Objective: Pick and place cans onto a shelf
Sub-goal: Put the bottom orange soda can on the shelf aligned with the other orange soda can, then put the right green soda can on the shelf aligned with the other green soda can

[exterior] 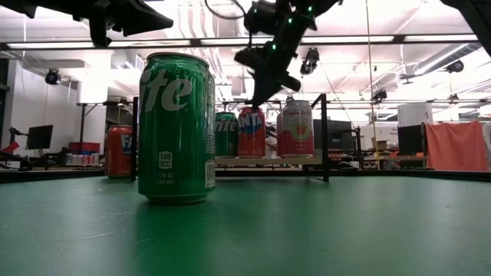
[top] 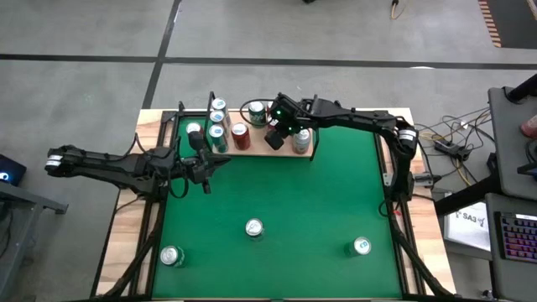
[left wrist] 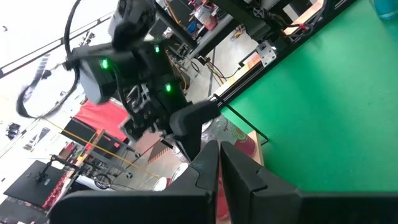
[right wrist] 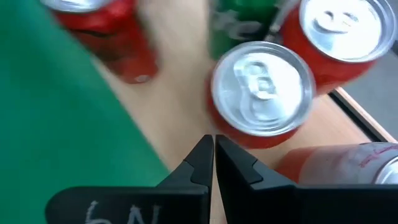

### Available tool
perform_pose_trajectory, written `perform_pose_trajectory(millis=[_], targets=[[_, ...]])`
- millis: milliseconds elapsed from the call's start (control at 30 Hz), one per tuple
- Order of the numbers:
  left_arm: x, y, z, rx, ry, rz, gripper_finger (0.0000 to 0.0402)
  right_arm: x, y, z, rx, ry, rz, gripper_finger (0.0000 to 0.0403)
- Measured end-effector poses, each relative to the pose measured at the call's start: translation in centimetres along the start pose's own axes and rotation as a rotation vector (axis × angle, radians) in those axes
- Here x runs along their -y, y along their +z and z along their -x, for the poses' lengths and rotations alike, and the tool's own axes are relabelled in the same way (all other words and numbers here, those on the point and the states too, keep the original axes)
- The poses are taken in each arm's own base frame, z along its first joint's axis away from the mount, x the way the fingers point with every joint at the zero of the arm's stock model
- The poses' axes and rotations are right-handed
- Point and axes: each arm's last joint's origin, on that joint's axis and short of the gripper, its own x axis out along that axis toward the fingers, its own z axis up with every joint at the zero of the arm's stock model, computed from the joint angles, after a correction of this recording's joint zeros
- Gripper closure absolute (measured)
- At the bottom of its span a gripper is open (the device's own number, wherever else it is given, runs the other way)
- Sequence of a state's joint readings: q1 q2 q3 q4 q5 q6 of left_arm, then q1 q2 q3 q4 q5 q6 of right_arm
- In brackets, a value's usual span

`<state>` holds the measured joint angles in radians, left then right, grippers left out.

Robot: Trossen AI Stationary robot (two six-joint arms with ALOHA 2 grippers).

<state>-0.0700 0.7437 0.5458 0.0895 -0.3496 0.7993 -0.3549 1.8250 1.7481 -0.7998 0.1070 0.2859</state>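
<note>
The light-wood shelf (top: 256,151) stands at the table's far edge and carries several cans, red, green and silver-white. My right gripper (top: 274,138) hovers shut and empty above the shelf. In its wrist view the fingertips (right wrist: 214,142) are just over a red can with a silver top (right wrist: 261,93), beside another red can (right wrist: 345,31). My left gripper (top: 220,162) is shut and empty near the shelf's left end, above the table. Four cans stand upright on the green table: a silver-topped one (top: 254,227), a green one, another green one and a red one just left of the shelf.
The shelf's thin black wire uprights (exterior: 324,138) rise at its ends. In the low view the right gripper (exterior: 265,84) hangs above the row of shelf cans (exterior: 295,129), and a green can (exterior: 176,126) stands close in front. Green table surface (top: 319,201) lies between the shelf and the loose cans.
</note>
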Motion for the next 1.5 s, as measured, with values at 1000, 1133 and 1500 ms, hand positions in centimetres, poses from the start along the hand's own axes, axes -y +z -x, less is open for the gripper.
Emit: perform_pose_trajectory(millis=[1000,1133,1500], targets=[[1.8,2.2,0.8,0.137,-0.222,0.757,0.0402,-16.0,-8.0,10.9,0.140,0.364,0.577,0.0394],[2.4,2.7,1.0,0.143,-0.267,0.812,0.0402,-17.8,-9.4,10.6,0.117,0.391,0.599,0.0394],[4.7,4.3,0.1,0.175,-0.362,0.908,0.0402,-21.3,-12.5,8.8,0.049,0.425,0.640,0.0393]])
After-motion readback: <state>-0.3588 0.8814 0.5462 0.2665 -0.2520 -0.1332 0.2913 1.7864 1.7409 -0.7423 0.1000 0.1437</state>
